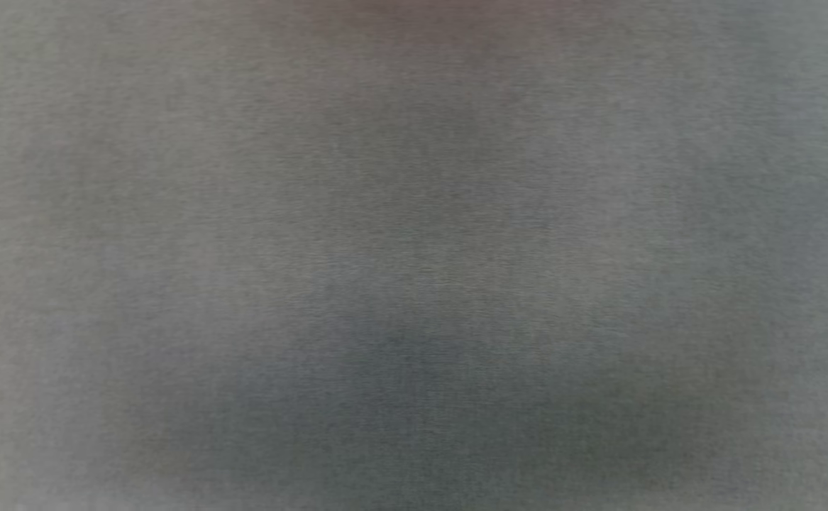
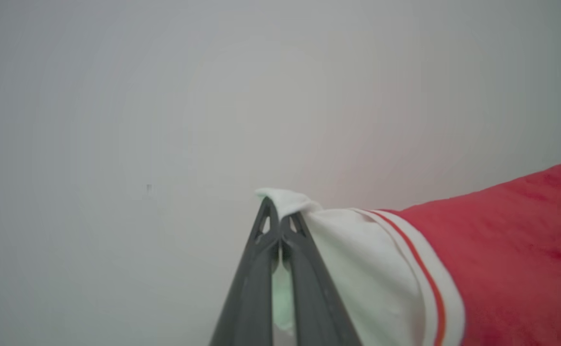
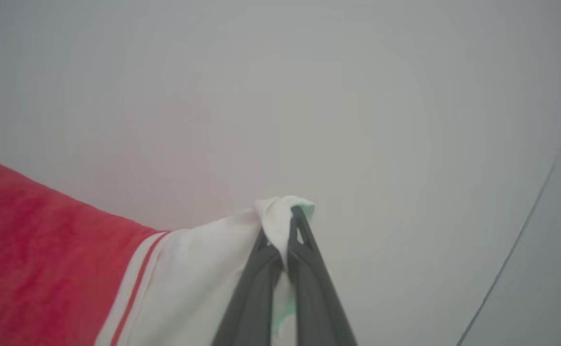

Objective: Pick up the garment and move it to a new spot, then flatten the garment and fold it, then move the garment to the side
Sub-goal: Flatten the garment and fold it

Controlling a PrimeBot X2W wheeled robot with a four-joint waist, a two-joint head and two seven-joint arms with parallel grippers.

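Shut tight, the left gripper [image 2: 279, 216] pinches the tip of a white sleeve [image 2: 357, 259] of the garment [image 2: 501, 250]. A small fold of white cloth pokes out just past its fingertips, and more cloth shows between the two dark fingers lower down. From this claw the sleeve runs off to its right, through white trim with an orange-red stripe, into the red body, which stretches to the right edge of the left wrist view.

The right gripper [image 3: 280, 230] is closed just as firmly on a white sleeve [image 3: 203, 269]. The cloth wraps over its left finger and bunches just beyond the tips. To this claw's left the sleeve meets white trim with one thin red stripe, then the red body of the garment [image 3: 44, 250].

Behind both claws is a pale grey surface [image 2: 117, 120]; whether the garment touches it cannot be told. A thin dark line [image 3: 516, 245] curves well to the right of the right claw. The head view is a grey blur, faintly reddish at its top edge.
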